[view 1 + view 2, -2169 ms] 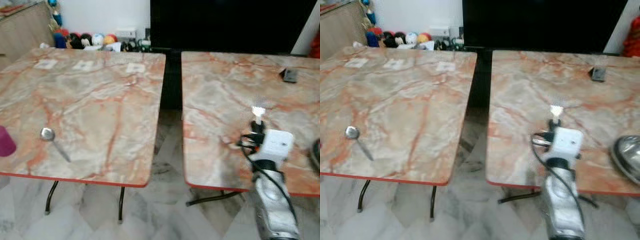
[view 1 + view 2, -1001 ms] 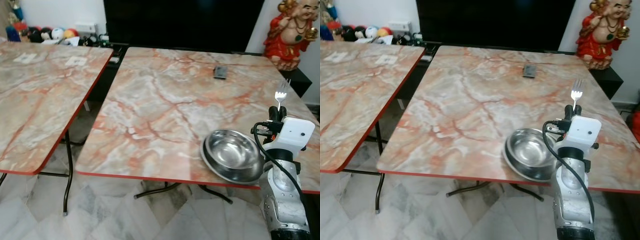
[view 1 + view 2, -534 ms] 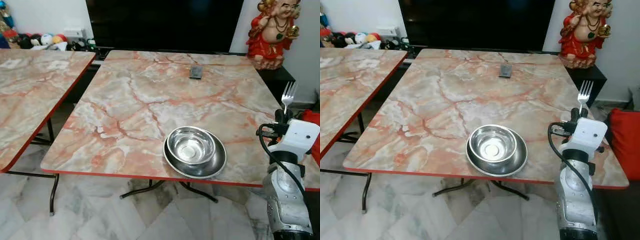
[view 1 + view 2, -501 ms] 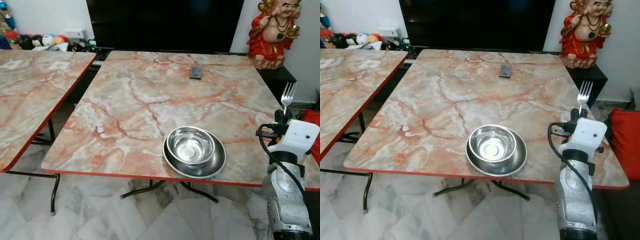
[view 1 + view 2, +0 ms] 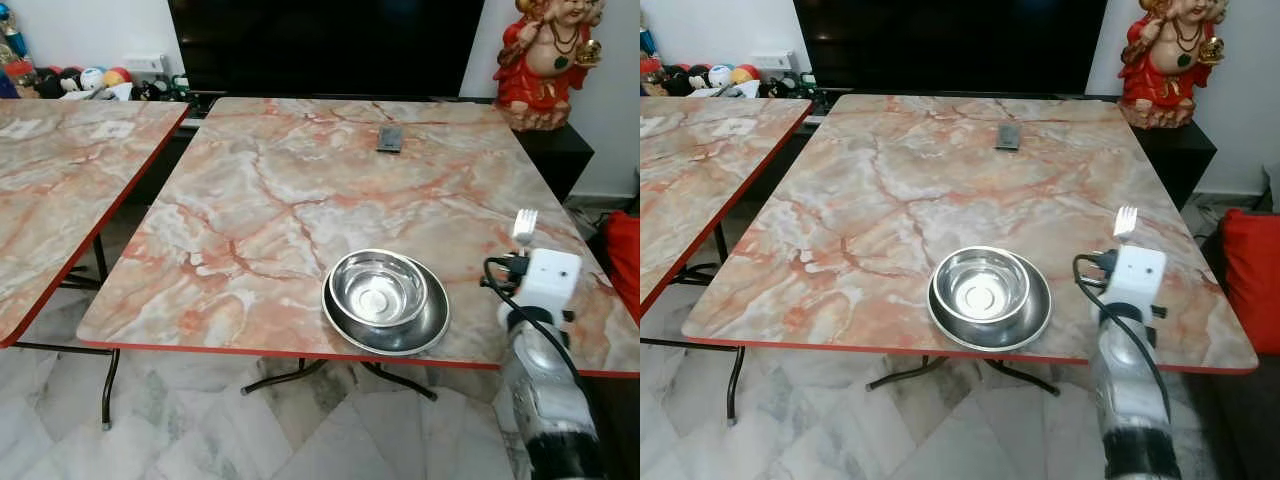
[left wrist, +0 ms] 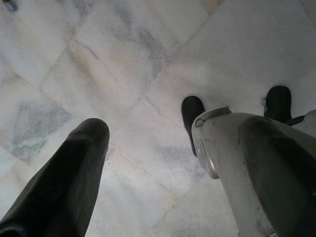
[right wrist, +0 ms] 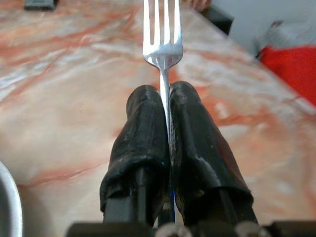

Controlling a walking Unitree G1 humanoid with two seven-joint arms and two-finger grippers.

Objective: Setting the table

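Right gripper (image 7: pixel 165 106): jaws clamped on fork (image 7: pixel 162 37), tines up, over table (image 5: pixel 300 190) beside steel bowl (image 5: pixel 379 287) on plate (image 5: pixel 432 322). Left gripper (image 6: pixel 148 163): jaws apart above floor

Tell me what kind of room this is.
Likely a home living or dining area: two marble-pattern folding tables, a big dark TV screen against the wall, a red figurine and soft toys behind.

Home living/dining room, two marble-pattern folding tables (image 5: pixel 280 200) on white marble floor tiles (image 5: pixel 200 440), big black TV screen (image 5: pixel 320 45) on the wall, red laughing Buddha statue (image 5: pixel 548 60), toys (image 5: pixel 85 82) lining the skirting
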